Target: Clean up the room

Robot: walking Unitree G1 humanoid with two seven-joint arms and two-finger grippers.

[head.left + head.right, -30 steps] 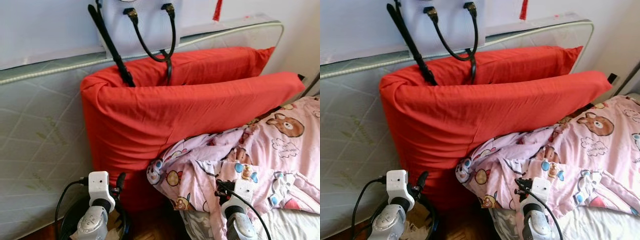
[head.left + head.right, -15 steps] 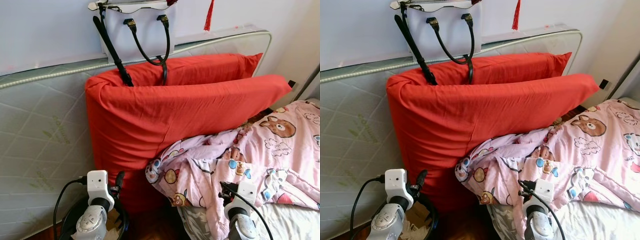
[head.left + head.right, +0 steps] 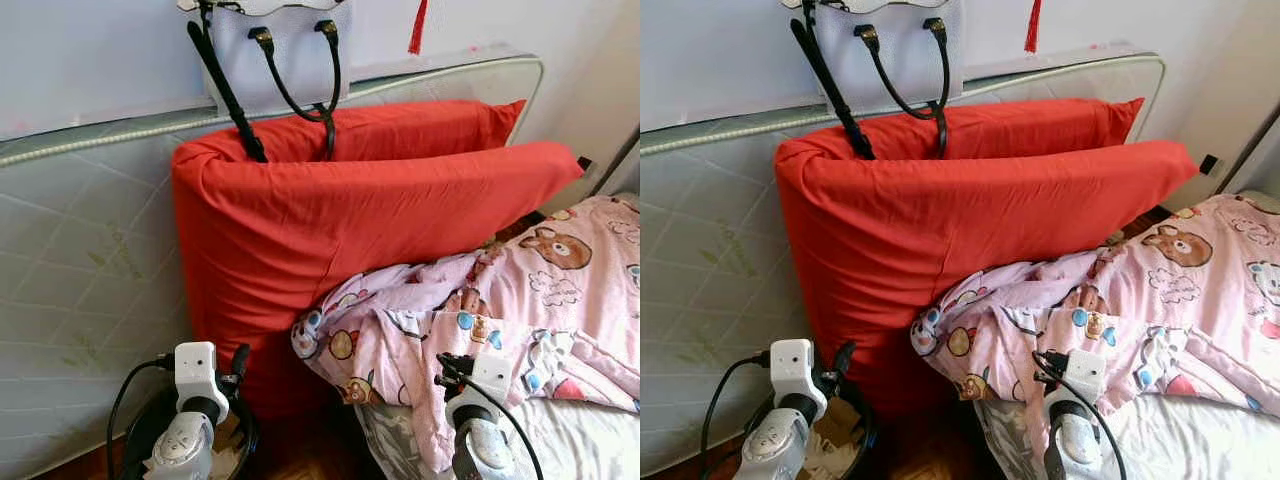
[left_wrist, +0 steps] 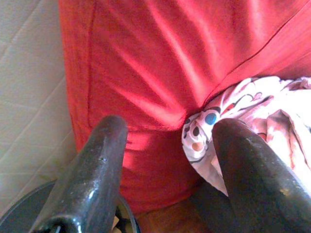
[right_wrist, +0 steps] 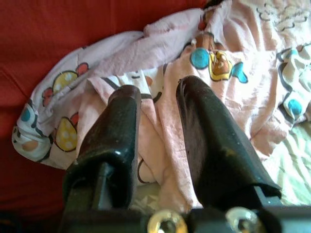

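Observation:
A pink blanket (image 3: 480,310) printed with cartoon bears lies crumpled over the corner of a bed (image 3: 580,445) at the right. One big folded red cushion stands on edge behind it, leaning on a grey quilted mattress (image 3: 80,300). Low at the left, my left gripper (image 4: 170,126) is open, facing the red cushion and the blanket's edge. Beside it, low in the middle, my right gripper (image 5: 159,90) hovers over the blanket, its fingers a little apart with nothing between them.
A white handbag (image 3: 275,40) with black straps hangs on the wall above the cushion. A black bin (image 3: 235,445) holding paper scraps stands on the wooden floor under my left arm. A red tassel (image 3: 418,25) hangs at the top right.
The head camera has shifted slightly, so the whole scene sits differently in the picture. Both arms keep their low positions and none of the things has moved.

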